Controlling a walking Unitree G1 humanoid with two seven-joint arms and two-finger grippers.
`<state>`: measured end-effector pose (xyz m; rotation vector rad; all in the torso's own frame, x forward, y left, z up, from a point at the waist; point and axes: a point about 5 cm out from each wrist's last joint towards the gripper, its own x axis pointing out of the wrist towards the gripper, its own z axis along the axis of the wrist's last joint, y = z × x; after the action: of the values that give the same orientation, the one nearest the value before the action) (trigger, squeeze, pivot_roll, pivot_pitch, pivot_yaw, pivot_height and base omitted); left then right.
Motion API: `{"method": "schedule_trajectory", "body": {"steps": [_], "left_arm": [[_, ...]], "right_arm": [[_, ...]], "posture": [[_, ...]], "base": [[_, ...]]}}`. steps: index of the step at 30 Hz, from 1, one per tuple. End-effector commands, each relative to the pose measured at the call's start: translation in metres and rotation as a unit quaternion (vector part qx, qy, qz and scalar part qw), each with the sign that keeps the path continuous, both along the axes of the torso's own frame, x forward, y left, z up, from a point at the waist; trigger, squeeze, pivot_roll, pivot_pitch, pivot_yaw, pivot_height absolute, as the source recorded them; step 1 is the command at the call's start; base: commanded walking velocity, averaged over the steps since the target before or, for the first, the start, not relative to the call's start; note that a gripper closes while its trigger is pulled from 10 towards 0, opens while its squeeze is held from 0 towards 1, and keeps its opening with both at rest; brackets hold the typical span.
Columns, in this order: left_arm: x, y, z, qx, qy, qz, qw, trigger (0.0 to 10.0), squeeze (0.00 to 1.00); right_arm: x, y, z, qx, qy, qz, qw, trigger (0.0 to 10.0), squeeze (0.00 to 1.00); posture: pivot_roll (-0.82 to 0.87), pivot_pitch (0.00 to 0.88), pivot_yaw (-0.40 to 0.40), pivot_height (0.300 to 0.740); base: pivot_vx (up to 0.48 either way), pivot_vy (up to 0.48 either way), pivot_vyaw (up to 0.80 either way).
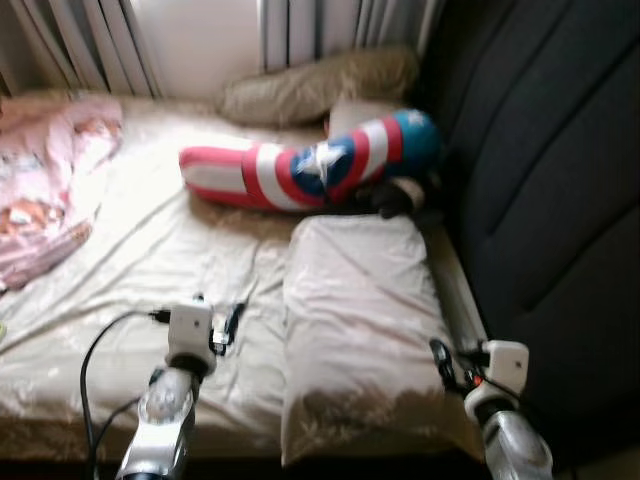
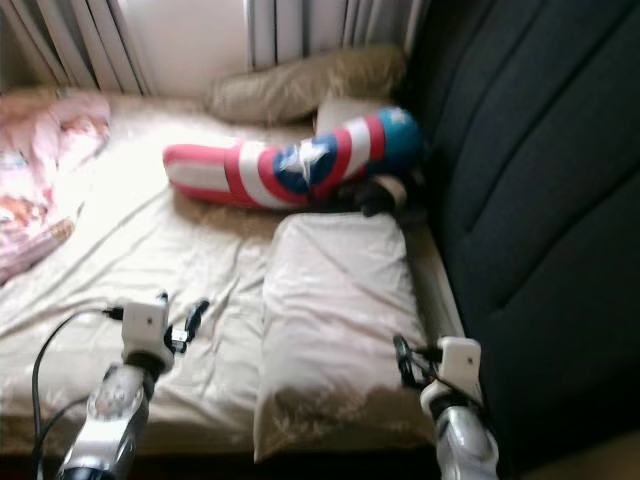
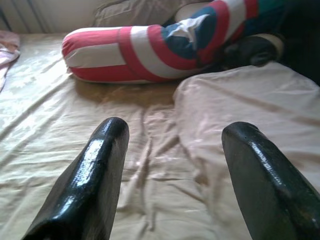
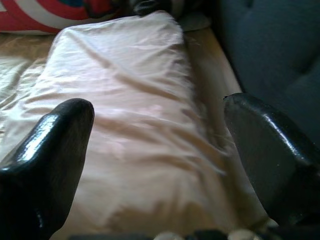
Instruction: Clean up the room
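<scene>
- The pale pillow (image 1: 360,320) lies flat on the bed (image 1: 120,330), lengthwise along the edge next to the dark padded headboard (image 1: 560,200); we judge it the nearest thing to tidy.
- Just beyond the pillow lies a red, white and blue bolster (image 1: 300,170), curved, with its blue end against the headboard.
- Beyond the bolster, a tan pillow (image 1: 320,85) rests below the curtains (image 1: 90,40).
- Far from the pillow, a pink blanket (image 1: 45,190) is bunched at the bed's far side.
- Our left tool (image 3: 172,170) hovers over the sheet beside the pillow, fingers wide apart, holding nothing.
- Our right tool (image 4: 160,150) hangs over the pillow's near end, also spread and empty, probably ready to grasp.
</scene>
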<state>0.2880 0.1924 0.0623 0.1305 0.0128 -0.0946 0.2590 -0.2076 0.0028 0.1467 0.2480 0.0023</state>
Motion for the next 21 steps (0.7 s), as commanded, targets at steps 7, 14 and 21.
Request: {"method": "schedule_trajectory", "body": {"steps": [7, 14, 21], "left_arm": [[0.0011, -0.0083, -0.0014, -0.003, 0.007, -0.014, 1.000, 10.0, 0.00], [0.0003, -0.0080, -0.0016, -0.009, 0.007, -0.011, 1.000, 10.0, 0.00], [0.0007, -0.0070, -0.0013, -0.010, 0.006, -0.008, 1.000, 10.0, 0.00]], "right_arm": [[-0.0027, -0.0092, -0.0017, -0.002, 0.007, -0.016, 1.000, 10.0, 0.00], [-0.0026, -0.0090, -0.0017, -0.001, 0.007, -0.012, 1.000, 10.0, 0.00], [-0.0018, -0.0087, -0.0011, -0.009, 0.007, -0.004, 1.000, 10.0, 0.00]], "posture": [[0.03, 0.026, -0.065, 0.740], [0.03, 0.025, -0.063, 0.740], [0.03, 0.015, -0.063, 0.740]], "base": [[0.000, 0.000, 0.00], [0.000, 0.000, 0.00], [0.000, 0.000, 0.00]]}}
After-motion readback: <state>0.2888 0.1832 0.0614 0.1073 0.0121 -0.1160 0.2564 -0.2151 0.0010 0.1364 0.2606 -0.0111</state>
